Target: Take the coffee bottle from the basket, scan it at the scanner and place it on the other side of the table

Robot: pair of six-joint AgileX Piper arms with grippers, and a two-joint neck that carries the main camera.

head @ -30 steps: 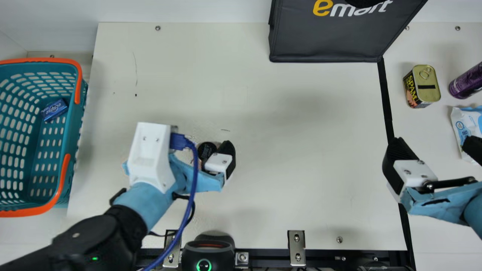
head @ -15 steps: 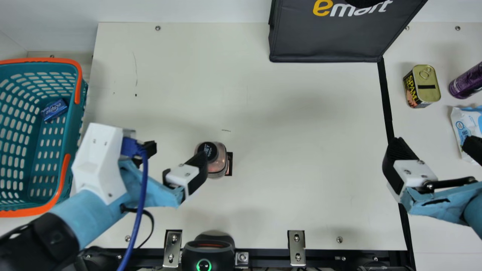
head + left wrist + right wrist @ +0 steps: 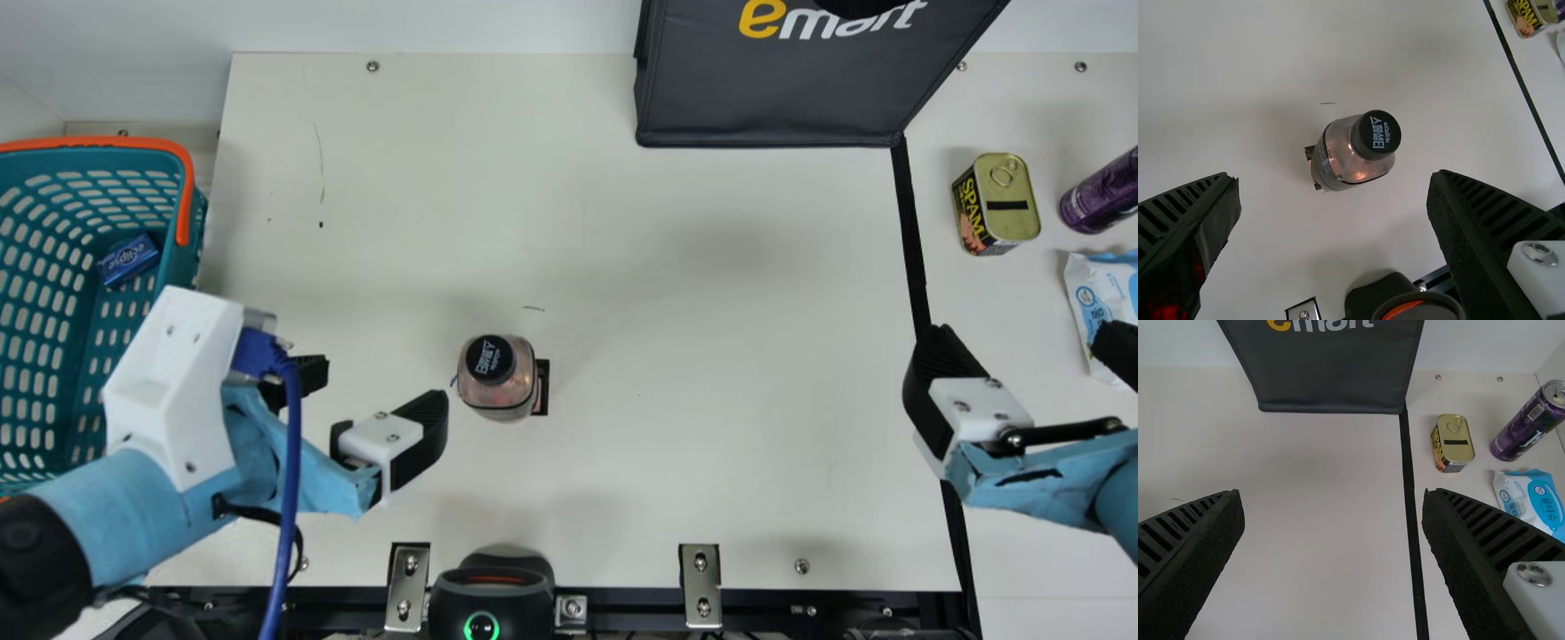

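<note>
while the basket [image 3: 184,260] holds a blue pack [image 3: 130,260], coffee bottle [image 3: 500,378] outside, left end effector [image 3: 378,382] wide, right end effector [image 3: 1022,336] wide

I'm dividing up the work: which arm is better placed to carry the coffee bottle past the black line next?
Probably right: the right gripper hangs open by the black line, though the left gripper is nearer the bottle.
</note>
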